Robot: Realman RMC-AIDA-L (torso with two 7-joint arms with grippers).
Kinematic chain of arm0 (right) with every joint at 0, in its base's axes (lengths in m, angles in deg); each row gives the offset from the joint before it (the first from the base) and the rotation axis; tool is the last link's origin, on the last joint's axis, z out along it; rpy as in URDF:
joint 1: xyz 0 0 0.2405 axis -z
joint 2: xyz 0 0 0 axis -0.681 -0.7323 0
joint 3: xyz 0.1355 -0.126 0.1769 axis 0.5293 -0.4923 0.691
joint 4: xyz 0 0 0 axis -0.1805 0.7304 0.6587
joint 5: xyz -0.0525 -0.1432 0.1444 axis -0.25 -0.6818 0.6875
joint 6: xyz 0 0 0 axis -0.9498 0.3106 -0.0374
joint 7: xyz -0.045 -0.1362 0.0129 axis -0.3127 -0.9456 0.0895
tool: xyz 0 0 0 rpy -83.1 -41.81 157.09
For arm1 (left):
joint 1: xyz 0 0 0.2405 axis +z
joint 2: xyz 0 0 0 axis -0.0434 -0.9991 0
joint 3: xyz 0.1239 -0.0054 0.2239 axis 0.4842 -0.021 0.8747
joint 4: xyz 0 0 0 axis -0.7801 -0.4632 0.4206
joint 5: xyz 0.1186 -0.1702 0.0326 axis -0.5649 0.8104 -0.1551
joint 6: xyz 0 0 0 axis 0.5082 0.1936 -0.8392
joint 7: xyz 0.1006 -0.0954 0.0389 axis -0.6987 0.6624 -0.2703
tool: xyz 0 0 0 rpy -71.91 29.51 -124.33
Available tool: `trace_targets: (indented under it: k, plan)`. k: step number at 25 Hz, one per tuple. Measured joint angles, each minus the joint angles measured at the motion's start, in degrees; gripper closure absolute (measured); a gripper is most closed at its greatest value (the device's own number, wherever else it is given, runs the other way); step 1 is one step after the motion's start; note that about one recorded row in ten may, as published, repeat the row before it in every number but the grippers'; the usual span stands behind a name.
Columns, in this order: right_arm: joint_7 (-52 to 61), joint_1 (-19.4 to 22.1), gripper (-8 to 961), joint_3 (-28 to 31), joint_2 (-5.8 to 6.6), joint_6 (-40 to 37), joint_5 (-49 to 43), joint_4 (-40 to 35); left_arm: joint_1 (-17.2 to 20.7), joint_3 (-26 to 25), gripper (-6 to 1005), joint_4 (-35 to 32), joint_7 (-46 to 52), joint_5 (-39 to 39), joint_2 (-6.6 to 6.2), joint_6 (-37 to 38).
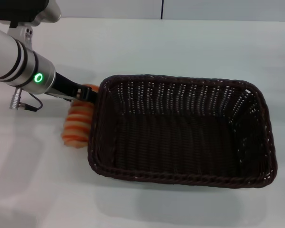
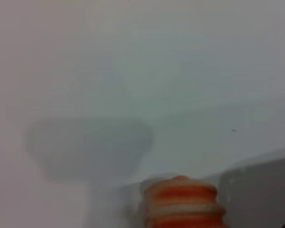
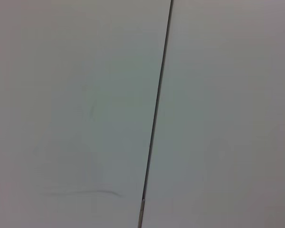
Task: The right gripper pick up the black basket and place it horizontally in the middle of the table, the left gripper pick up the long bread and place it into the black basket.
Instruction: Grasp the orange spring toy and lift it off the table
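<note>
Under left end effector (image 1: pixel 85 92): long bread (image 1: pixel 77 124), touching.

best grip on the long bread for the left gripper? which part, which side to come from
Likely the far end of the long bread, across its narrow width, coming from the robot's left and above. The loaf lies on the table pointing away from the robot, close beside the black basket wall, so that side is crowded. The left gripper is already at the far end; its grip isn't visible.
</note>
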Motion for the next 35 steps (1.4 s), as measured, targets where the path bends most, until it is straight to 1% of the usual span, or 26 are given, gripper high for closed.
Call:
trace_targets:
  k: [7,15,29,31,35]
  plan:
    - [-0.03,-0.08,136,-0.10,-0.01,-0.13,0.00,-0.07,-0.42,0.04,223,-1.96,-0.51,0.44,-0.01,0.91]
    - [-0.23,-0.08,135,-0.15,-0.47,-0.40,0.00,-0.05,-0.64,0.15,225,-3.43,-0.72,0.13,-0.04,1.90]
    - [-0.23,-0.07,135,-0.15,-0.53,-0.44,0.00,-0.03,-0.46,0.37,229,-3.35,-0.75,-0.90,-0.09,3.16]
    - [-0.23,-0.07,134,-0.15,-0.53,-0.44,0.00,-0.03,-0.63,0.37,386,-3.50,-0.75,-0.91,-0.14,3.23]
    - [-0.24,-0.02,134,-0.15,-0.53,-0.44,0.00,-0.03,-0.64,0.04,407,-3.34,-0.75,-1.80,-0.20,3.38]
